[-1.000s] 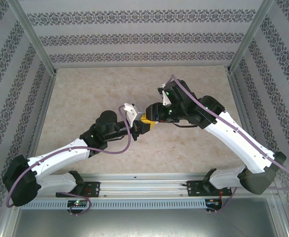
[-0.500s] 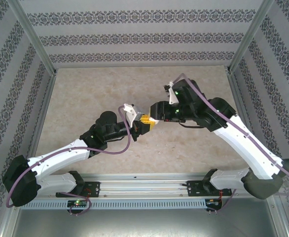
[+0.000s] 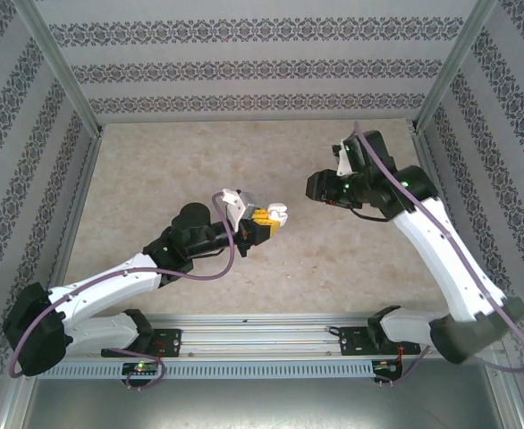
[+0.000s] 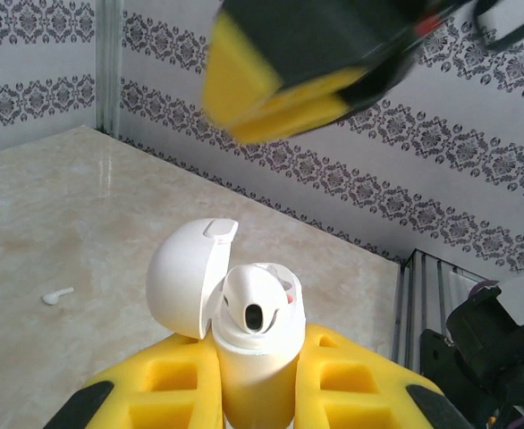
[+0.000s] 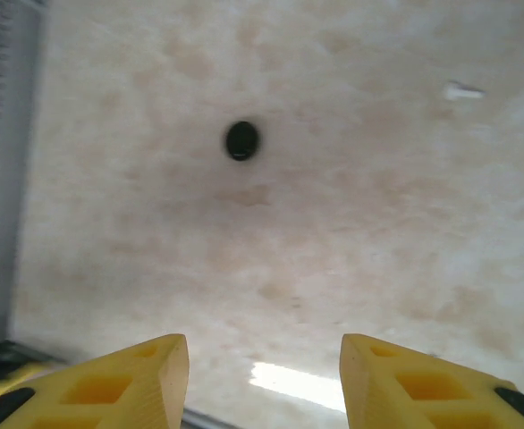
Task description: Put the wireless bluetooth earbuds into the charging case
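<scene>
Top: left gripper (image 3: pixel 264 217) clamped on the charging case (image 3: pixel 276 214), held above mid-worktop (image 3: pixel 155 170). Right gripper (image 3: pixel 313 187) stands apart, toward the right edge.

Left wrist: lid (image 4: pixel 186 277) open, seated earbud (image 4: pixel 255 302) in one well. Loose earbud (image 4: pixel 58 295) lies on the worktop, well apart.

Right wrist: fingers (image 5: pixel 110 380) half-parted, empty.

Advice: pinch the loose earbud squarely, hold the case steady, approach clear of the lid.

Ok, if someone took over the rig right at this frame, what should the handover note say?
Left hand: shut on the charging case, lid open, held off the table.
Right hand: open, empty, over the table.
Done: one earbud sits in the case.
Left: the other earbud lies loose on the table; the right hand likely needs to pick it up and seat it.
</scene>
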You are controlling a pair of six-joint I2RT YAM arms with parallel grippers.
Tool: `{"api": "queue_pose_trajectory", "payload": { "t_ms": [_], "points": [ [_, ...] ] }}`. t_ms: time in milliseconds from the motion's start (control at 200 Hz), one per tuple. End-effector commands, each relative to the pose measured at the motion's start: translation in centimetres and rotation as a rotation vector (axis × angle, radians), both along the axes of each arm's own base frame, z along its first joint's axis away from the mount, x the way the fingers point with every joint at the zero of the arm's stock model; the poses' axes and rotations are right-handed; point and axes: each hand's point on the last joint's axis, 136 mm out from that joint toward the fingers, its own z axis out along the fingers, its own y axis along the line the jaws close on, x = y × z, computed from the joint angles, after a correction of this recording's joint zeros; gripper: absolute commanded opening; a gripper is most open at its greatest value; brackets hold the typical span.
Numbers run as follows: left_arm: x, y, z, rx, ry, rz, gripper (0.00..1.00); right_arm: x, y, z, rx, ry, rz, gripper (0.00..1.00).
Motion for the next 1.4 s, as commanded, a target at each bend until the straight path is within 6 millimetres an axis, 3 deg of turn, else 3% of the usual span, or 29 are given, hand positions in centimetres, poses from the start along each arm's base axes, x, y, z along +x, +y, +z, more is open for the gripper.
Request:
{"api": "queue_pose_trajectory", "payload": {
  "t_ms": [0, 210, 310, 525, 680, 789, 1054, 1399],
  "points": [
    [-0.5, -0.1, 0.0, -0.011, 0.017, -0.023, 0.00, 1.7, -1.2, -4.3, -0.093, 0.078, 0.043, 0.48],
    [-0.8, 0.0, -0.5, 0.001, 0.045, -0.031, 0.00, 7.6, -1.9, -9.3, -0.146, 0.135, 0.084, 0.49],
    [-0.8, 0.2, -0.7, 0.016, 0.049, -0.024, 0.00, 10.4, -2.0, -12.6, -0.175, 0.206, 0.131, 0.50],
    [-0.8, 0.8, -1.1, 0.033, 0.041, -0.004, 0.00, 14.1, -2.9, -18.6, -0.346, 0.322, 0.256, 0.55],
    [-1.0, 1.0, -1.8, 0.046, 0.055, -0.004, 0.00, 16.4, -3.2, -20.1, -0.441, 0.279, 0.333, 0.58],
    [-1.4, 1.2, -1.2, 0.040, 0.065, -0.008, 0.00, 18.1, -3.1, -20.2, -0.478, 0.228, 0.378, 0.60],
    [-2.5, 2.5, -0.7, 0.069, 0.099, -0.004, 0.00, 19.4, -2.8, -22.6, -0.477, 0.245, 0.453, 0.61],
    [-1.9, 1.6, -0.7, 0.103, 0.078, -0.024, 0.00, 18.3, -3.0, -26.0, -0.471, 0.347, 0.472, 0.59]
  ]
}}
